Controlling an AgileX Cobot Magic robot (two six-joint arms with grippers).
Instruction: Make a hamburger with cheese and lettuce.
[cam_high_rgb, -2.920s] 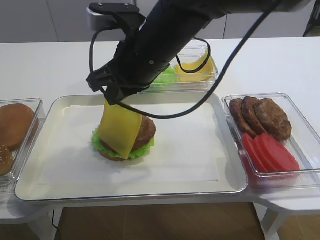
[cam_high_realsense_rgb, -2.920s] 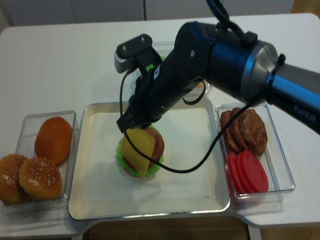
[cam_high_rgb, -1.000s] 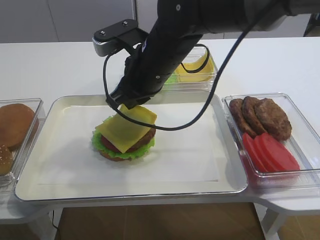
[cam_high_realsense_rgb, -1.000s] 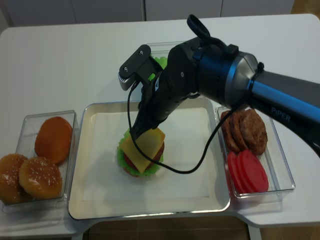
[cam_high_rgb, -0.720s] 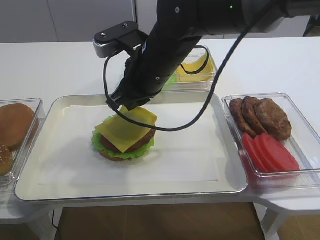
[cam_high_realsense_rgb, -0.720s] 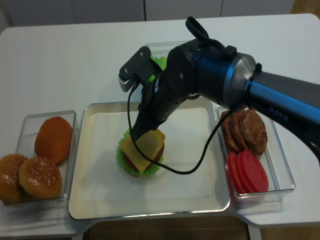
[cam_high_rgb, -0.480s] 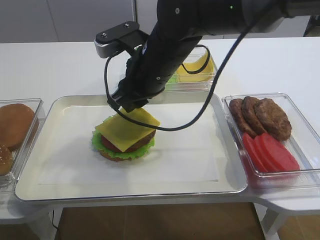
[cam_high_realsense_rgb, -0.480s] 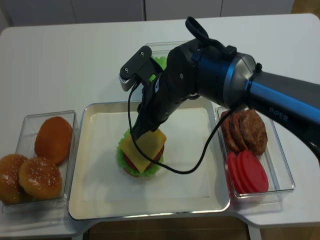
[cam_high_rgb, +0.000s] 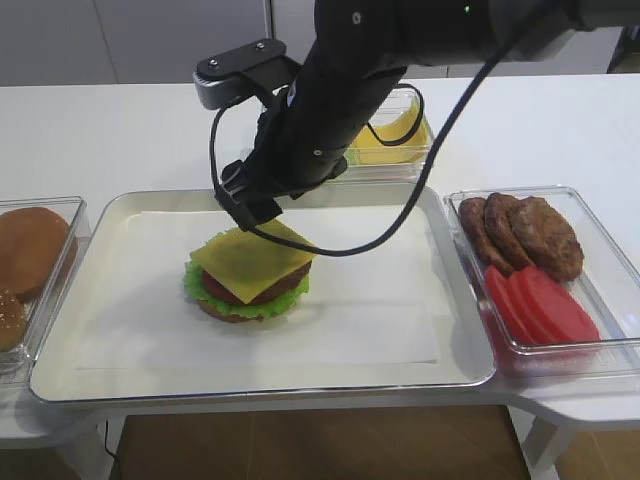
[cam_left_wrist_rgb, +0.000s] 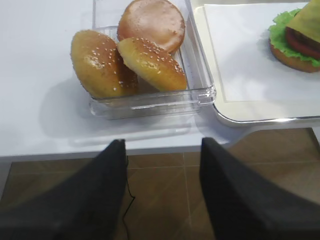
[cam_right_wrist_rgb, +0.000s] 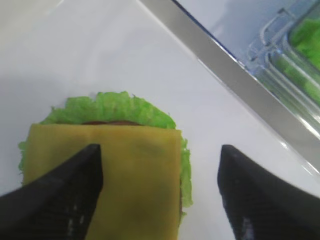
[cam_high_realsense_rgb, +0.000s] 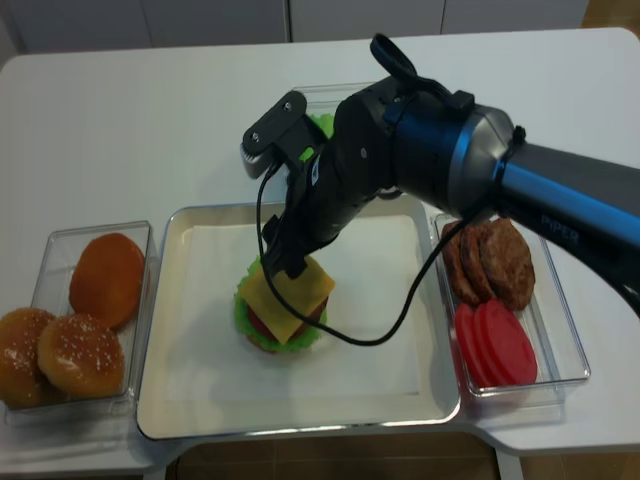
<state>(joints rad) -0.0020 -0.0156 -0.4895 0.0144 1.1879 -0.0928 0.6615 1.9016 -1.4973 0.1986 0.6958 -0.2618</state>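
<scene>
On the white tray (cam_high_rgb: 120, 330), a little toward nine o'clock of its middle, sits the hamburger (cam_high_rgb: 249, 283) with the cheese (cam_high_rgb: 252, 263) lying flat across its top, one corner jutting toward three o'clock. Around the stack the lettuce (cam_right_wrist_rgb: 112, 107) frills out past the yellow slice, seen plainly from my right wrist. My right end effector (cam_high_rgb: 250, 207) hangs just above the cheese at its twelve o'clock edge, fingers (cam_right_wrist_rgb: 65, 200) spread wide with one over the slice and the other out past its edge, pinching nothing. Beyond the tray at twelve o'clock stands a clear tub (cam_high_rgb: 420, 150) of spare cheese and greens. At three o'clock a clear bin (cam_high_rgb: 610, 260) holds brown patties (cam_high_rgb: 525, 233) and red tomato slices (cam_high_rgb: 540, 305). At nine o'clock another bin (cam_left_wrist_rgb: 197, 85) holds the buns (cam_left_wrist_rgb: 130, 55). My left end effector (cam_left_wrist_rgb: 162, 195) hovers off the worktop (cam_high_realsense_rgb: 120, 110) edge beside that bin, its fingers apart and empty.
</scene>
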